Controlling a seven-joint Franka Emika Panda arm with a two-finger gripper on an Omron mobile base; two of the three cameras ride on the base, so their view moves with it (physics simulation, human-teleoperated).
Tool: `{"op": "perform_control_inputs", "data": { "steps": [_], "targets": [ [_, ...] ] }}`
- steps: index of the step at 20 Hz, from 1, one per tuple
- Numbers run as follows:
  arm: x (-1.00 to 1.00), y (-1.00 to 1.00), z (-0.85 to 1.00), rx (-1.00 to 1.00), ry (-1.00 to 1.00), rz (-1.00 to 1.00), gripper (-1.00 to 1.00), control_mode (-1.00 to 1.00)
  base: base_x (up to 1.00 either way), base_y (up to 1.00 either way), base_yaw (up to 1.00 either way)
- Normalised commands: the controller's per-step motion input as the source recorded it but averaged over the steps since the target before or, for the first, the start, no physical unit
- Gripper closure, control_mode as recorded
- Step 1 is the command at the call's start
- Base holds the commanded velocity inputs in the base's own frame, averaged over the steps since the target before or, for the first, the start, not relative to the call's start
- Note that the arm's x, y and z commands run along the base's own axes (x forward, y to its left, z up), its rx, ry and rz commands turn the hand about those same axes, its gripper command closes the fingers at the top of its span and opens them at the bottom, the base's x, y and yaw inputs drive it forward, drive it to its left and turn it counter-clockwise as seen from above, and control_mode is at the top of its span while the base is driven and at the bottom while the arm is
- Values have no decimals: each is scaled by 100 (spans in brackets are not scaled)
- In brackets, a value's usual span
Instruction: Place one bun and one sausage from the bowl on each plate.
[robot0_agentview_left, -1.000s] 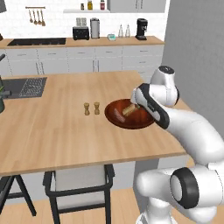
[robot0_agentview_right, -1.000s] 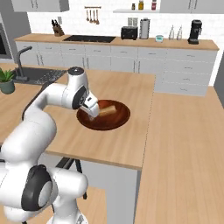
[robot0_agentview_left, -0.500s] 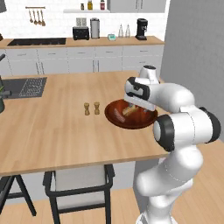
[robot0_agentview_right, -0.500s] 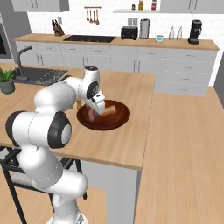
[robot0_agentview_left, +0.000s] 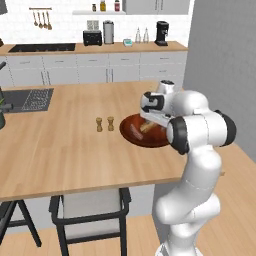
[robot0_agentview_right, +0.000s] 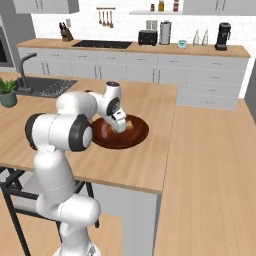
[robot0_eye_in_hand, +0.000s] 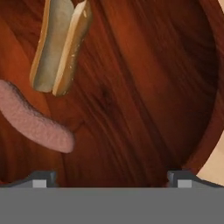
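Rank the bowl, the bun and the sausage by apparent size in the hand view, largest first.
1. bowl, by far.
2. bun.
3. sausage, though the frame's edge cuts it, so bun versus sausage stays unsure.

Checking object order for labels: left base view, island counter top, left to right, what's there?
Sink → two small shakers → bowl holding a bun → gripper over the bowl's right part.
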Motion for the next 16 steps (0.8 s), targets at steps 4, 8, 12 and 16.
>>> {"op": "perform_control_inputs", "data": {
  "steps": [4,8,12,16],
  "targets": [
    [39,0,-34,0,-14,-2,-100,-100,0,0,0],
    [61,0,-39,0,-10,-2,-100,-100,0,0,0],
    [68,0,-29,0,-2,-2,-100,-100,0,0,0],
    [73,0,0,0,0,-3,-100,-100,0,0,0]
  ]
}}
